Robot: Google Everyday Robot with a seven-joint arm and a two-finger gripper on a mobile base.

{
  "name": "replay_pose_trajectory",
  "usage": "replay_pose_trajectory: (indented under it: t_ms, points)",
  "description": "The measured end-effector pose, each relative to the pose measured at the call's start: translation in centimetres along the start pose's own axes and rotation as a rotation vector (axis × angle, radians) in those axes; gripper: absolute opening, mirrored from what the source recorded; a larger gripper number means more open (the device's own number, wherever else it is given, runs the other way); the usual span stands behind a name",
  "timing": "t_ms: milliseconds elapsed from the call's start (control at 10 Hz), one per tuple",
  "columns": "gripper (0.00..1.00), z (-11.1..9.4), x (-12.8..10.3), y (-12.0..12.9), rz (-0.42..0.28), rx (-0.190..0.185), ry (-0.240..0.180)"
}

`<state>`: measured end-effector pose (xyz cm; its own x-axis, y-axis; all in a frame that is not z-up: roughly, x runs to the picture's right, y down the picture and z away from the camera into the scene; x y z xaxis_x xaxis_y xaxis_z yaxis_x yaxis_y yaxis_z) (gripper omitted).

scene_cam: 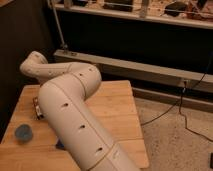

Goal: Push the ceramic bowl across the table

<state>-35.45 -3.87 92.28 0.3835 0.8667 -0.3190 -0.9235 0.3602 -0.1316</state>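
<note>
A small wooden tabletop [117, 107] of light planks filled the lower left of the camera view. It stood in a dim room, close to a dark wall [130, 42]. A pale ledge [150, 70] ran along the foot of that wall, from the left down towards the right. Above the wall, at the top of the view, a shelf [150, 12] with rails held blurred items too small to name. To the right of the tabletop lay a light, speckled floor [175, 140]. A black cable [172, 105] trailed across it from an outlet [184, 82] low on the ledge.

A thick white robot arm [75, 120] covered much of the tabletop. It rose from the bottom edge of the view, bent at a rounded elbow over the middle of the planks, and reached left to a second rounded joint near the far left corner.

The tool was hidden behind the arm. Whether it was open or closed could not be told, nor whether it held or touched anything.

The ceramic bowl was in plain sight, small, round and blue. It [23, 132] sat near the tabletop's front left corner, clear of the arm. A sliver of a flat blue sponge [59, 145] showed at the arm's lower left edge, to the right of the bowl.
</note>
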Motion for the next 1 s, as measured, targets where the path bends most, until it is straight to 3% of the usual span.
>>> replay_pose_trajectory:
  t_ms: [200, 400, 600, 1000]
  points:
    - [0.0, -3.0, 0.8, 0.3, -0.001, -0.015, 0.009]
    - [0.0, -4.6, 2.7, -0.7, 0.004, -0.017, 0.03]
    - [0.0, -4.9, 4.7, -0.9, 0.01, -0.034, 0.06]
    - [0.0, -4.2, 7.6, 1.4, -0.028, -0.075, 0.123]
